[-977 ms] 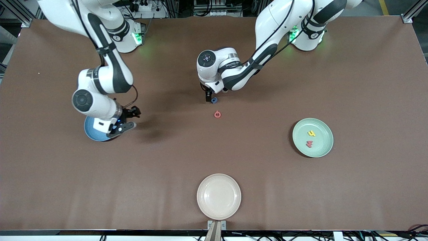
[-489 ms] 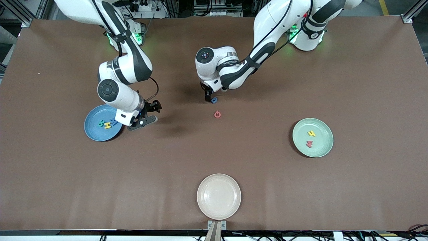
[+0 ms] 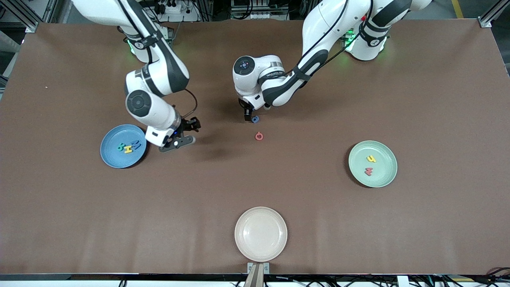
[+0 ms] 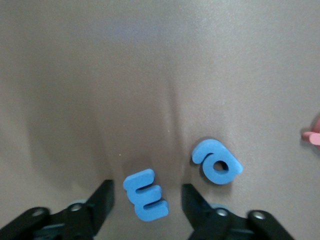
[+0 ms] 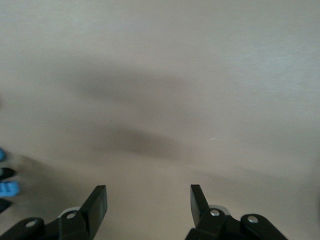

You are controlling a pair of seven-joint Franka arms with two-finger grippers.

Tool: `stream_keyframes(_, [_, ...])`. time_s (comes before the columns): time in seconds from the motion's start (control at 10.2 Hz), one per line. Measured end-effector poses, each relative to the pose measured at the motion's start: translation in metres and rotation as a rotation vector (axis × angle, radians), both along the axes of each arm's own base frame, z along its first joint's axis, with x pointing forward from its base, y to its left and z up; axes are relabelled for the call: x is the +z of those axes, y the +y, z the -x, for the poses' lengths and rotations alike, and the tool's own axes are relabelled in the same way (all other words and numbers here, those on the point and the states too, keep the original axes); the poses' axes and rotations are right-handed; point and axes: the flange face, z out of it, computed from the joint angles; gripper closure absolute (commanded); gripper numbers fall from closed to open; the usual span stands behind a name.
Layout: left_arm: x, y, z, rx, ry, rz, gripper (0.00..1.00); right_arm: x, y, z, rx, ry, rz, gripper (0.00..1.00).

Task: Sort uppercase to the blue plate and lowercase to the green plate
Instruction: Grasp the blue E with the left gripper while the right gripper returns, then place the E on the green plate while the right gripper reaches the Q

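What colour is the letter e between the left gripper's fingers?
Blue e; clearest in the left wrist view.

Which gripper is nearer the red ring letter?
Left. The left gripper is down around the blue e, just farther from the camera than the red ring letter; the right gripper hangs beside the blue plate.

Cream plate (image 3: 260, 234) on brown table (image 3: 438, 99), nearest the front camera

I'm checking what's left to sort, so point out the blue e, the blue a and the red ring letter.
blue e (image 4: 145, 195), left wrist view, its middle bar.
blue a (image 4: 218, 162), left wrist view, its round body.
red ring letter (image 3: 259, 136), front view, on its ring.
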Motion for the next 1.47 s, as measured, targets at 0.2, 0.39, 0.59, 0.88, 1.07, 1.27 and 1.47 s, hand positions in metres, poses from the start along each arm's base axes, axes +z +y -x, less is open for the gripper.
stream_keyframes(0.2, [0.006, 0.000, -0.002, 0.003, -0.009, 0.005, 1.00, 0.005, 0.018, 0.004, 0.003, -0.023, -0.013, 0.24])
stream_keyframes(0.39, [0.008, 0.007, -0.016, 0.023, -0.025, -0.005, 1.00, 0.006, 0.025, 0.006, -0.008, -0.040, -0.018, 0.24])
stream_keyframes(0.59, [0.017, 0.031, -0.054, 0.083, -0.057, -0.027, 1.00, 0.008, 0.048, 0.016, -0.026, -0.057, -0.031, 0.24])
stream_keyframes(0.88, [0.079, 0.101, -0.149, 0.245, -0.133, -0.042, 1.00, 0.002, 0.075, 0.019, -0.031, -0.093, -0.060, 0.25])
stream_keyframes(1.07, [0.116, 0.163, -0.203, 0.334, -0.178, -0.057, 1.00, 0.001, 0.088, 0.016, -0.056, -0.098, -0.063, 0.25])
stream_keyframes(1.27, [0.119, 0.234, -0.250, 0.412, -0.190, -0.080, 1.00, -0.005, 0.120, 0.022, -0.119, -0.123, -0.007, 0.25])
stream_keyframes(1.47, [0.113, 0.315, -0.288, 0.496, -0.184, -0.106, 1.00, -0.018, 0.163, 0.038, -0.223, -0.172, 0.061, 0.25])
